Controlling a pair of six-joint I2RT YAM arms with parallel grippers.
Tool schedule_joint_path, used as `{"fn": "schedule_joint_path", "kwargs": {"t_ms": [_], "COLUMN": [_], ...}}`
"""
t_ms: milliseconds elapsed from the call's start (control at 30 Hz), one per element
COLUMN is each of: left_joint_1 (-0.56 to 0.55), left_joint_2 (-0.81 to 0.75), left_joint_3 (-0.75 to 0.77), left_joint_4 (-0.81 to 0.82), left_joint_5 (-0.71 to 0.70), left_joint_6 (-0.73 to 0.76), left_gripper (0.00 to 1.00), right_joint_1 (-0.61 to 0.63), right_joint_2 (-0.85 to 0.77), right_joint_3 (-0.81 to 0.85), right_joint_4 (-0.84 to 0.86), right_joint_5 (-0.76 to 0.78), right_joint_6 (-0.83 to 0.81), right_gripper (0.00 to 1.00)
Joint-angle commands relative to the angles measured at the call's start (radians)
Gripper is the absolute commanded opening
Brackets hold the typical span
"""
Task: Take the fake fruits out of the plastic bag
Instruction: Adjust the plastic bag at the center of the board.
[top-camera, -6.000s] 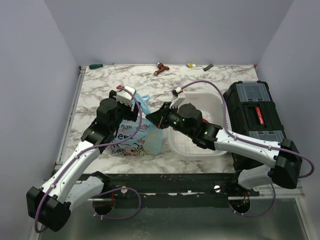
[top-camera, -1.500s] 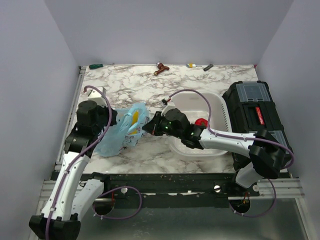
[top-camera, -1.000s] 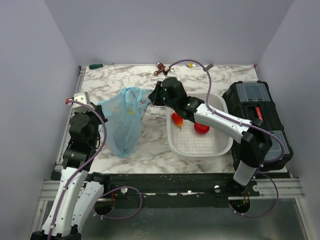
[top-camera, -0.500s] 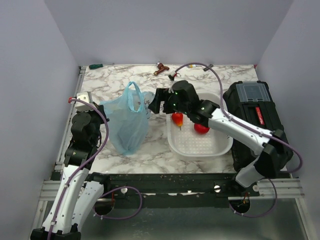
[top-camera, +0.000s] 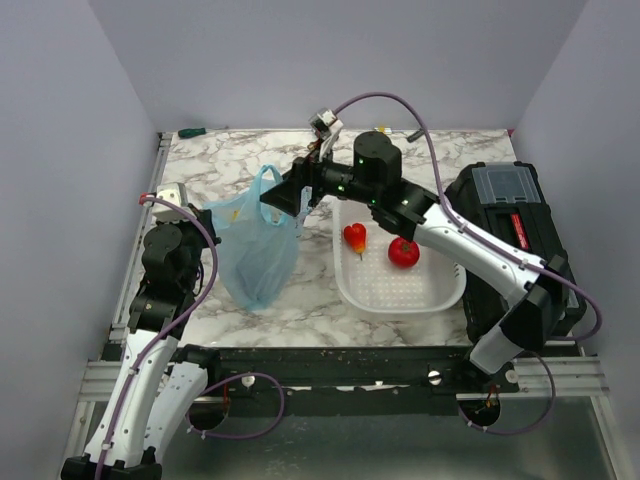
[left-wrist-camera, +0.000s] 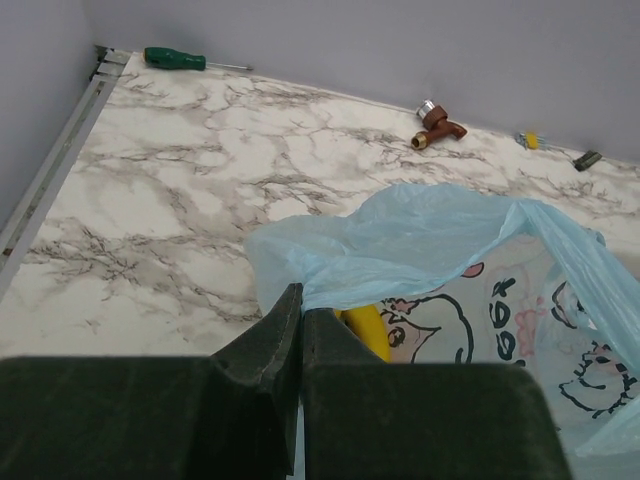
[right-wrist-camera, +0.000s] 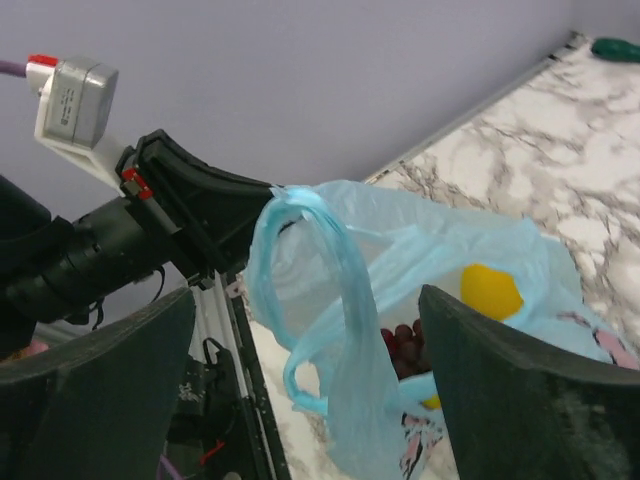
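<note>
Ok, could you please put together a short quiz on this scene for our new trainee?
1. True or false: the left gripper is shut on the edge of the plastic bag.
2. What lies in the white basket? A) two red fruits B) a banana C) a screwdriver
3. Fill in: the right gripper is ___, near the bag's handle.
Key: 1 true; 2 A; 3 open.

Inside plastic bag (left-wrist-camera: 430, 225): yellow fruit (left-wrist-camera: 365, 328) mostly hidden, grape bunch (right-wrist-camera: 403, 343) half covered.
</note>
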Motion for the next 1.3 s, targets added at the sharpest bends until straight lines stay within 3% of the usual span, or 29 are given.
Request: {"fn": "schedule_joint_path", "kwargs": {"t_ms": [0,67,100,167,200,300,467,533,700,833,933,1067,1267], "left_joint_1": [0.001,0.002,0.002,0.002,0.002,0.003,0.018,0.024,0.028,0.028,0.028,0.028,0.028], "left_joint_2": [-0.006,0.001,0.003,0.01,0.012,0.021,0.037,0.039,0.041,0.037,0.034,0.038,0.039], "left_joint_3": [0.013,0.017,0.019,0.025,0.027,0.033,0.04,0.04,0.035,0.031,0.03,0.03,0.031], "left_joint_4": [0.043,0.041,0.038,0.031,0.027,0.017,0.015,0.016,0.019,0.023,0.024,0.028,0.03], "left_joint_5": [0.034,0.031,0.026,0.013,0.009,0.012,0.052,0.062,0.07,0.076,0.08,0.097,0.122], "left_joint_6": [-0.009,-0.011,-0.014,-0.023,-0.028,-0.042,-0.059,-0.063,-0.061,-0.057,-0.055,-0.055,-0.054], "left_gripper": [0.0,0.0,0.0,0.0,0.0,0.0,0.0,0.0,0.0,0.0,0.0,0.0,0.0], "right_joint_1": [0.0,0.002,0.005,0.021,0.037,0.125,0.306,0.36,0.38,0.389,0.394,0.394,0.395], "right_joint_2": [0.087,0.104,0.101,0.061,0.027,-0.052,-0.112,-0.083,0.069,0.193,0.178,0.086,-0.071], "right_joint_3": [0.113,0.131,0.125,0.045,-0.001,-0.129,-0.321,-0.391,-0.499,-0.502,-0.49,-0.508,-0.535], "right_joint_4": [0.036,0.047,0.053,0.108,0.146,0.147,0.123,0.138,0.235,0.244,0.222,0.21,0.15], "right_joint_5": [-0.24,-0.335,-0.373,-0.416,-0.429,-0.382,-0.021,0.132,0.313,0.333,0.333,0.292,0.309], "right_joint_6": [-0.019,0.014,0.03,0.073,0.087,0.056,-0.039,-0.059,-0.007,0.045,0.057,0.068,0.094], "right_gripper": [0.84,0.56,0.36,0.16,0.11,0.08,0.08,0.07,0.04,0.04,0.09,0.3,0.73]}}
